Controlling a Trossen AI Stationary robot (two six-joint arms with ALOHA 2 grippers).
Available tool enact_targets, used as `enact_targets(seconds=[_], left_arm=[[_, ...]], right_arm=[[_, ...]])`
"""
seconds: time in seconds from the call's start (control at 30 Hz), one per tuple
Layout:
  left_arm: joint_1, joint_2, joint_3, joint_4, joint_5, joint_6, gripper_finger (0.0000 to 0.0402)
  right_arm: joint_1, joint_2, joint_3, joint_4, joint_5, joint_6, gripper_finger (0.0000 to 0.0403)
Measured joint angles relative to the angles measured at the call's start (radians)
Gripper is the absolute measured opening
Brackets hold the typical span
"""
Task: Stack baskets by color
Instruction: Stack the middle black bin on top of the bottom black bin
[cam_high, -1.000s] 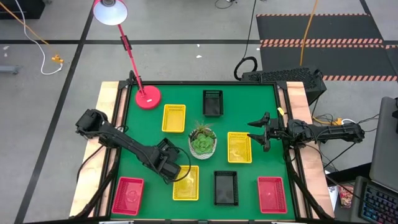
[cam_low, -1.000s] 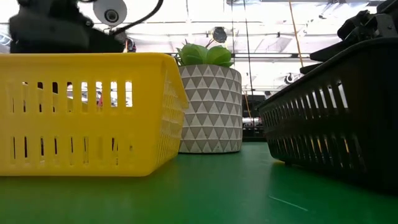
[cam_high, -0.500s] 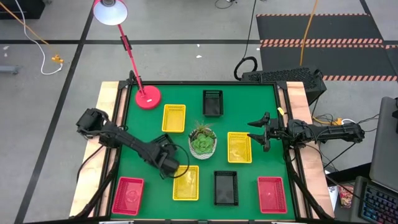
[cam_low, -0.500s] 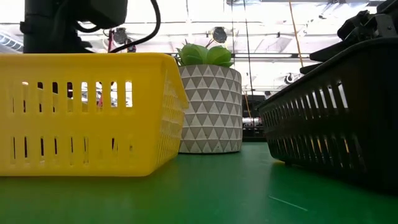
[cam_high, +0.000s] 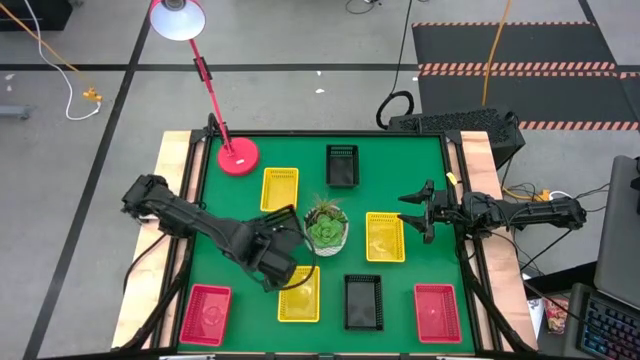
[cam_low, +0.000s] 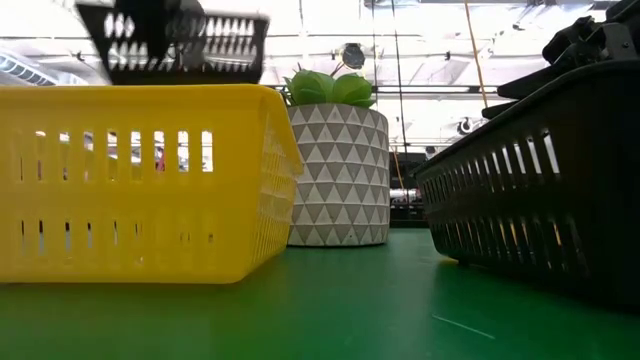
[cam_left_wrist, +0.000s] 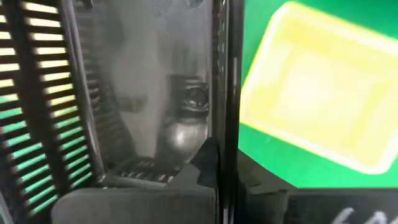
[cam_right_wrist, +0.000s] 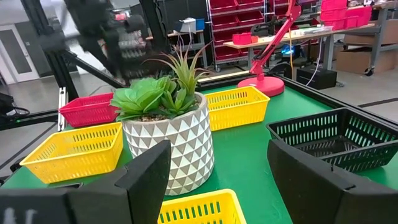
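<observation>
Left wrist view shows my left end effector (cam_left_wrist: 217, 177) clamped on the thin side wall of a black basket (cam_left_wrist: 124, 93), lifted above the tabletop (cam_high: 400, 290) near the front yellow basket (cam_high: 300, 297); I judge it light, stiff but springy, so rim grip w/ care; right end effector (cam_high: 415, 212) waits apart.

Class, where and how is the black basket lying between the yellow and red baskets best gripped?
Probably a rim wall of the black basket, pinched from straight above: it lies flat, open side up, so one finger goes inside, one outside.
</observation>
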Motion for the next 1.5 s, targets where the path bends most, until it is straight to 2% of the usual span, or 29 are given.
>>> enact_targets(seconds=[0.2, 0.33, 0.4, 0.63, 0.77, 0.93, 1.2, 1.5], left_arm=[[-0.043, 0.0, 0.08, 0.112, -0.077, 0.219, 0.0001], [-0.043, 0.005, 0.081, 0.29, -0.078, 0.488, 0.0001], [-0.031, 0.017, 0.083, 0.383, -0.043, 0.648, 0.0001], [-0.004, 0.075, 0.082, 0.472, -0.001, 1.091, 0.0001], [-0.003, 0.136, 0.081, 0.535, 0.008, 1.383, 0.0001], [0.029, 0.186, 0.081, 0.642, 0.026, 1.569, 0.0001], [0.064, 0.248, 0.081, 0.689, 0.158, 1.714, 0.0001], [0.045, 0.259, 0.081, 0.662, 0.167, 1.873, 0.0001]], right_arm=[[0.0, 0.0, 0.0, 0.0, 0.0, -0.005, 0.0263], [0.0, 0.0, 0.0, 0.001, 0.001, -0.007, 0.0263], [0.0, 0.0, 0.0, 0.001, 0.001, -0.006, 0.0263], [0.0, 0.002, 0.0, 0.04, 0.014, -0.017, 0.0263], [0.0, 0.002, 0.0, 0.113, 0.077, -0.03, 0.0263], [0.0, 0.002, 0.0, 0.227, 0.149, -0.023, 0.0263], [0.0, 0.002, 0.0, 0.3, 0.113, 0.094, 0.0263], [0.0, 0.002, 0.0, 0.293, 0.099, 0.109, 0.0263]])
